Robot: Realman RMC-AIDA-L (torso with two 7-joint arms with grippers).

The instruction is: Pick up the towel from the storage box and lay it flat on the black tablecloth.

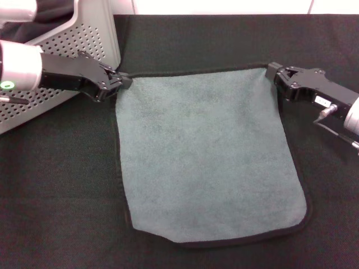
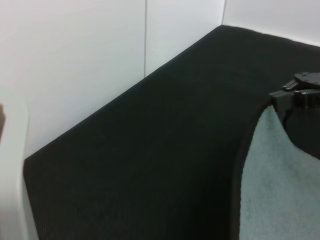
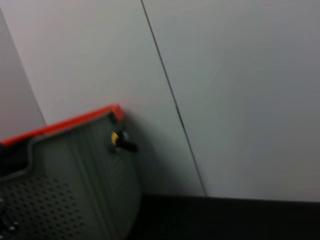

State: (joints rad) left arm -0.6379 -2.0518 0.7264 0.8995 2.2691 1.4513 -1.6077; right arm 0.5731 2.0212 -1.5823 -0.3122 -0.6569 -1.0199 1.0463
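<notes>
The towel (image 1: 205,154) lies grey-green side up, spread out on the black tablecloth (image 1: 61,190), with its black border showing all round. My left gripper (image 1: 120,80) is shut on its far left corner. My right gripper (image 1: 273,72) is shut on its far right corner, and the far edge runs straight between the two. The storage box (image 1: 61,67) stands at the far left, right behind my left arm. In the left wrist view the towel (image 2: 277,190) rises to the right gripper (image 2: 295,97). The right wrist view shows the storage box (image 3: 65,190) against the wall.
A dark cloth (image 1: 50,14) sits inside the box. A white wall (image 2: 100,65) runs along the back edge of the table. Bare tablecloth (image 1: 224,39) stretches behind, in front of and on both sides of the towel.
</notes>
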